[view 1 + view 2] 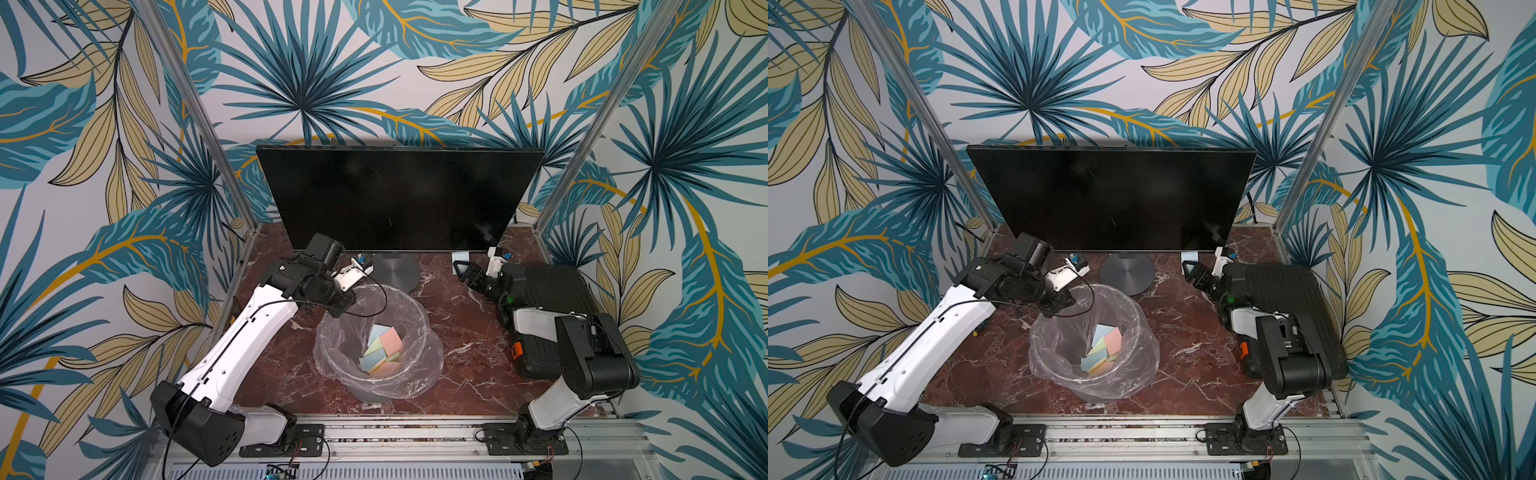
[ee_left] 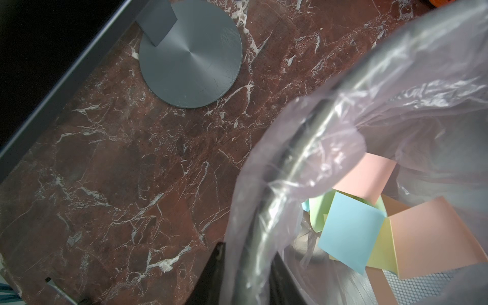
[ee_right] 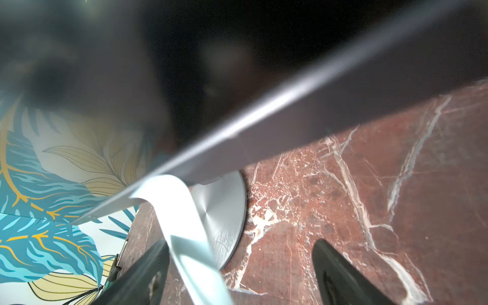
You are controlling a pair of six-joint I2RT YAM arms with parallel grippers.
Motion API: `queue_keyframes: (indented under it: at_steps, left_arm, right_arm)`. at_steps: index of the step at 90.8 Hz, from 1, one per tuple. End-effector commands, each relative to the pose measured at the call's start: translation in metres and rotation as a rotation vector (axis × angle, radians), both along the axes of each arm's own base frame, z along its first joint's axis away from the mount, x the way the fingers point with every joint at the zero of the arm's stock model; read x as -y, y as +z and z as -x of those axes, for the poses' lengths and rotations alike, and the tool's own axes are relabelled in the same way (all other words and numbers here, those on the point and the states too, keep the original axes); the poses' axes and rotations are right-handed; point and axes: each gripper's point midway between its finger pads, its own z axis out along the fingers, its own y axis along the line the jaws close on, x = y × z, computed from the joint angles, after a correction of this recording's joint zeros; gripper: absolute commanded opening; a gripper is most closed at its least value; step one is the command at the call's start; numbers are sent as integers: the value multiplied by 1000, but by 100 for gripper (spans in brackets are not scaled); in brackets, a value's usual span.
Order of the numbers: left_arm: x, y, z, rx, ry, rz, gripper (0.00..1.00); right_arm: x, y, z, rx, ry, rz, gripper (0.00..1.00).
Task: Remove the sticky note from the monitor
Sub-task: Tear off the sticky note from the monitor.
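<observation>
Leafy blue-and-yellow wallpaper point(image 1: 374, 83) wraps the booth on three sides, and below it lies a red-brown marble worktop point(image 1: 469, 332) veined in white. At the back stands the large flat black monitor point(image 1: 399, 199), its screen dark, on a round grey metal base point(image 1: 395, 272).

The small pale blue sticky note point(image 1: 460, 256) hangs from the lower edge of the monitor, close to the bottom corner on the robot's right side. The wrist view shows it curling down off the bezel. The right hand point(image 1: 462, 270) is up against that spot with its dark fingers point(image 3: 142, 274) spread wide. The note dangles between them, close beside one finger and not pinched.

In the middle of the worktop sits a round grey waste bin point(image 1: 332, 374) lined with a clear plastic bag. A loose heap of pink, blue, green and yellow paper squares point(image 1: 384, 349) lies at its bottom. The left hand point(image 1: 343, 309) is at the bin's far rim. Its fingers are drawn together, one outside and one inside, clamped on the bag-covered edge.

A black ribbed plastic case point(image 1: 552, 291) lies along the right side of the worktop, partly under the right arm
</observation>
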Motion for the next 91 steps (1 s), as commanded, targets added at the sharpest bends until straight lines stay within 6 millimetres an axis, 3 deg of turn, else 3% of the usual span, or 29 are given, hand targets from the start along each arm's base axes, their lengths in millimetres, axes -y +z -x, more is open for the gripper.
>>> queue_keyframes:
  at_steps: [1, 34, 56, 71, 91]
  left_arm:
    - [-2, 2, -3, 12, 12, -8, 27]
    - [-2, 2, -3, 15, 11, -10, 27]
    - [-3, 3, -2, 18, 11, -11, 27]
    - [-2, 3, -2, 18, 10, -8, 27]
    - [-2, 3, -3, 18, 11, -11, 27]
  right_arm:
    - [-8, 10, -5, 52, 61, -6, 88]
    - [-14, 23, -15, 120, 108, 27, 84]
    - [-16, 30, -15, 146, 118, 20, 71]
    - [-13, 28, -7, 148, 102, 24, 54]
    - [-10, 31, 3, 153, 84, 31, 52]
